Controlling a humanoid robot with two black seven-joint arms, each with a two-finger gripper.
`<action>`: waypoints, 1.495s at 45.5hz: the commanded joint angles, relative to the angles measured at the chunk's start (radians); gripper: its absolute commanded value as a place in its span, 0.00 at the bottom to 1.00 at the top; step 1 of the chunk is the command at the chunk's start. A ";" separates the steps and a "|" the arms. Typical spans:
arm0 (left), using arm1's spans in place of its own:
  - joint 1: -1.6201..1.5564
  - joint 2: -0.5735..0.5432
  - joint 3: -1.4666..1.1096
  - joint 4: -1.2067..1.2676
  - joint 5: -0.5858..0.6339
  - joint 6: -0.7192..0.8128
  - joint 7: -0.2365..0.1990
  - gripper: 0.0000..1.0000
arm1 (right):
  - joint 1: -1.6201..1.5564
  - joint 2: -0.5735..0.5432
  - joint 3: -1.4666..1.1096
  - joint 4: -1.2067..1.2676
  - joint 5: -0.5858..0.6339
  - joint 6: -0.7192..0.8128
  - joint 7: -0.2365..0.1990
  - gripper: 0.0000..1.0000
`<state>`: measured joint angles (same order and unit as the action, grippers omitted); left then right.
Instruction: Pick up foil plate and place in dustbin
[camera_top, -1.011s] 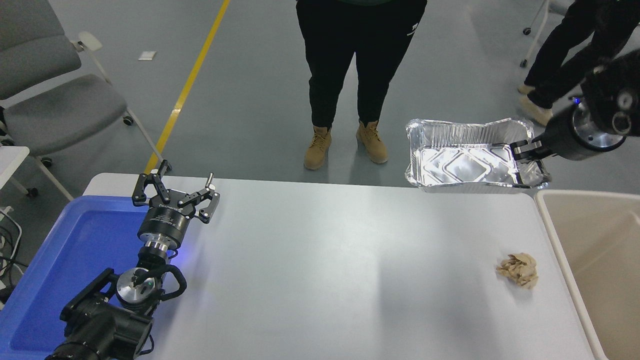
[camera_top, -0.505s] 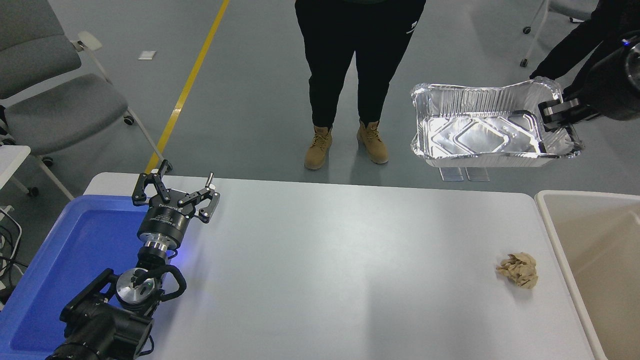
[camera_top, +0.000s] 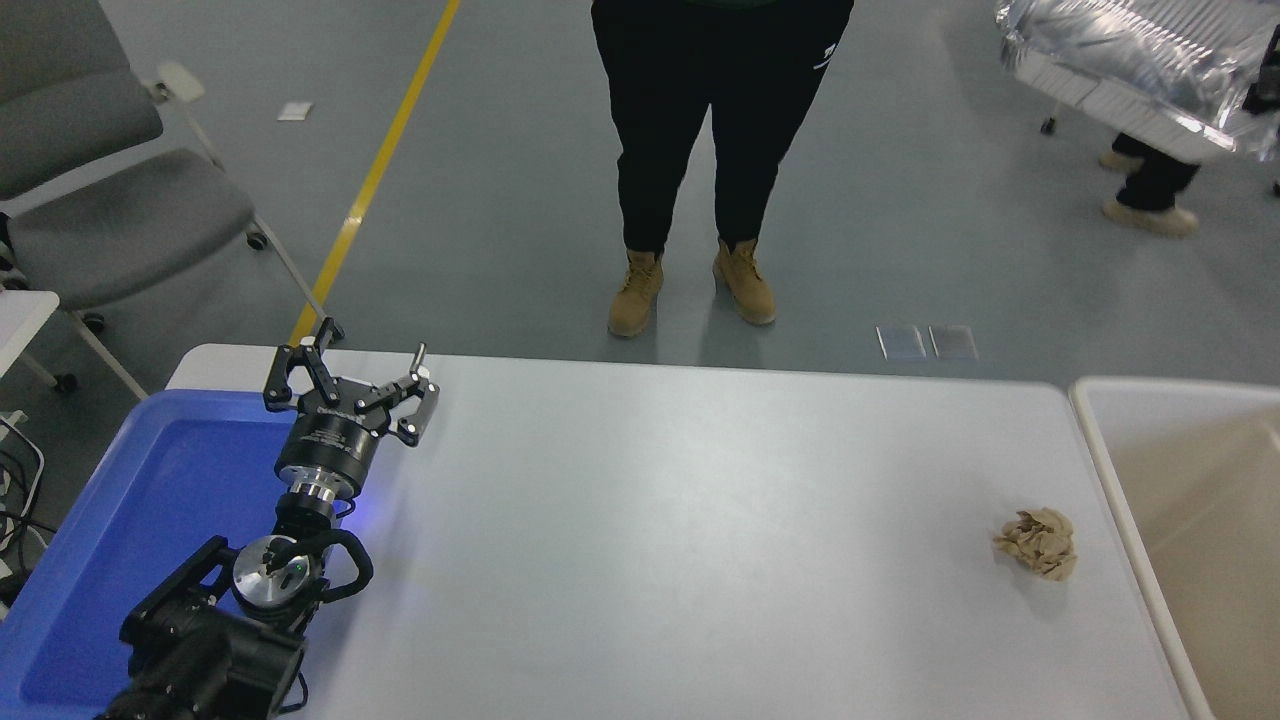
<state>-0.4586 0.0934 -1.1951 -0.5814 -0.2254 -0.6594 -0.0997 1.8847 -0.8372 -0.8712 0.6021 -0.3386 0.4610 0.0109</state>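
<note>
The foil plate (camera_top: 1130, 55) is shiny silver with a crimped rim. It hangs tilted high in the air at the top right corner, above the floor and beyond the table's far right. Only a dark sliver of my right gripper (camera_top: 1264, 95) shows at the plate's right end, at the picture's edge, and it is shut on the plate's rim. The beige dustbin (camera_top: 1092, 425) stands at the table's right end, well below the plate. My left gripper (camera_top: 355, 365) is parked open and empty at the lower left.
A crumpled tan paper wad (camera_top: 1037, 541) lies on the white table (camera_top: 680, 520) near the dustbin. A blue tray (camera_top: 120, 500) sits at the left end. A person (camera_top: 720, 150) stands at the far side, and another person's feet (camera_top: 1150, 205) are at the top right. A grey chair stands at the far left.
My right gripper has lifted the foil plate up and to the right, from just above the table's far edge to the top right corner, tilting it. The left arm has not moved.
</note>
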 joint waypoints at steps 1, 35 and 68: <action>0.000 0.000 0.000 0.000 0.000 0.000 0.000 0.99 | -0.484 0.024 0.412 -0.531 0.063 -0.050 0.001 0.00; 0.000 0.000 0.000 0.000 0.000 0.000 -0.002 0.99 | -1.190 0.296 0.741 -0.674 0.070 -0.347 0.029 0.00; 0.000 0.000 0.000 0.000 0.000 0.000 -0.002 0.99 | -1.374 0.349 0.816 -0.671 0.070 -0.404 0.043 0.00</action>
<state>-0.4586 0.0936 -1.1950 -0.5814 -0.2255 -0.6593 -0.1004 0.5591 -0.5103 -0.0991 -0.0703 -0.2685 0.0673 0.0530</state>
